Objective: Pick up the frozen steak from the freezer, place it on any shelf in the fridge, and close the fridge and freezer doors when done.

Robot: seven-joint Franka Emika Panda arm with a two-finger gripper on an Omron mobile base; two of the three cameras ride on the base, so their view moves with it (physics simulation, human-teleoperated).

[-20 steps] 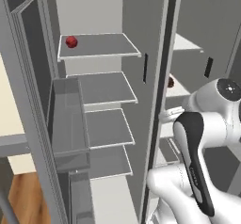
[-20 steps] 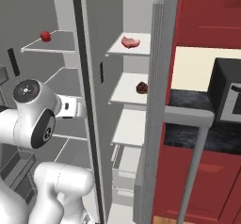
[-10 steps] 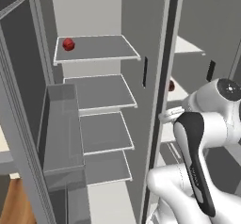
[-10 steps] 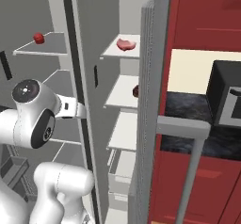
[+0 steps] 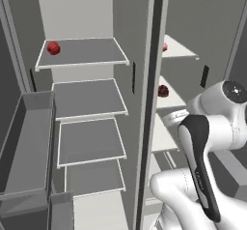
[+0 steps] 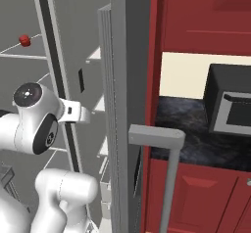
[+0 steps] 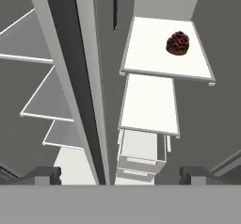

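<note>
Far left in the left base view, the fridge (image 5: 87, 103) stands open, with the red ball (image 5: 53, 48) on its top shelf (image 5: 91, 52); the wide shelves below are bare, any would do. Right of the centre divider is the freezer (image 5: 193, 26), also open. The frozen steak (image 5: 165, 47) is on the upper short shelf there; just a pinkish sliver shows past the divider, the rest is hidden. The dark red lump (image 5: 163, 91) sits one shelf lower and is not my target.

Judging the steak: frozen, so stiff, fairly light, likely slick with frost. It's flat and lies low on the shelf, so I'd pinch across its thin edges or narrow width, fingers level with the shelf and squeezing firmly. Too shallow a bite could let it skate back.

My arm rises at the right of that view, elbow bent, wrist pointing into the freezer. In the hand view my gripper (image 7: 121, 175) is spread wide with nothing between the tips, looking down the divider over the lump and the freezer drawers (image 7: 141, 155). It's aimed lower than the steak shelf, so I need to lift.
</note>
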